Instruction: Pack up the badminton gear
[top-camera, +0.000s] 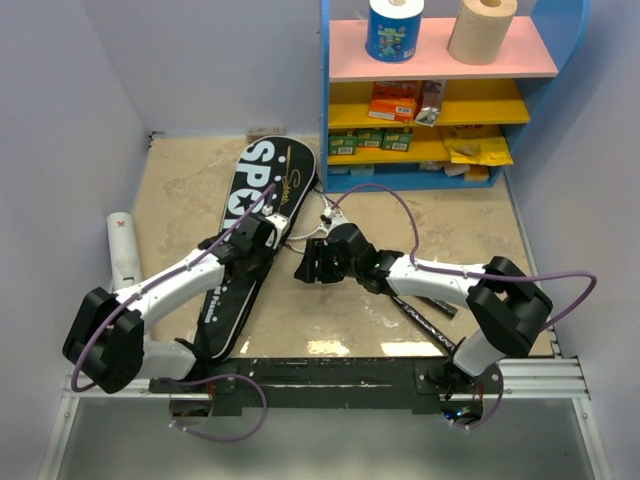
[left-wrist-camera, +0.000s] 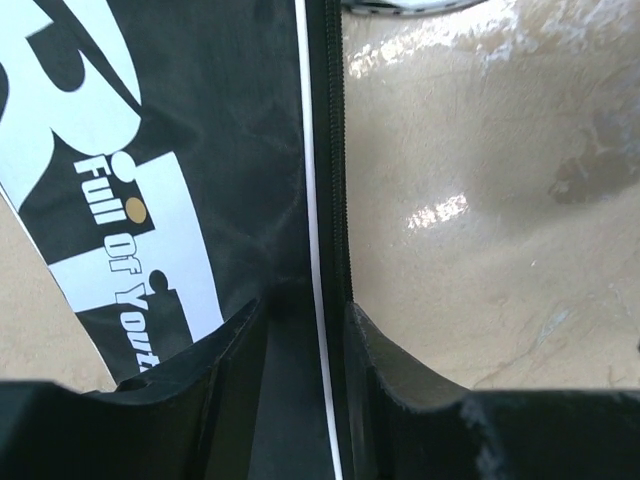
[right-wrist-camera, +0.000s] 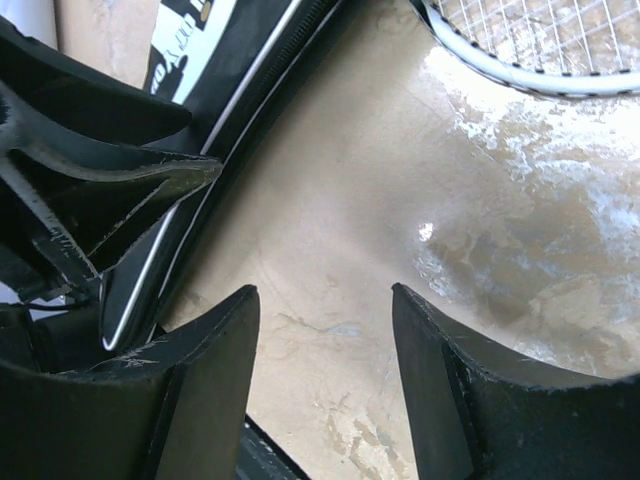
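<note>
The black cover (top-camera: 262, 178) lettered "SPO" in white lies slanted on the beige table. My left gripper (top-camera: 270, 224) is over its right edge. In the left wrist view the jaws (left-wrist-camera: 305, 305) are closing on the cover's zipper edge with white piping (left-wrist-camera: 318, 200). My right gripper (top-camera: 304, 268) is open and empty, low over bare table just right of the cover (right-wrist-camera: 325, 290). A racket's black handle (top-camera: 425, 312) sticks out under my right arm. Its white-strung head (right-wrist-camera: 540, 40) lies beyond the right fingers. A long white tube (top-camera: 122, 248) lies at the far left. No shuttlecocks show.
A blue shelf unit (top-camera: 325, 120) stands at the back right, with a pink shelf holding two paper rolls (top-camera: 482, 28) and yellow shelves holding orange and yellow packets (top-camera: 395, 100). Walls close in the left and right sides. A metal rail (top-camera: 540, 375) runs along the near edge.
</note>
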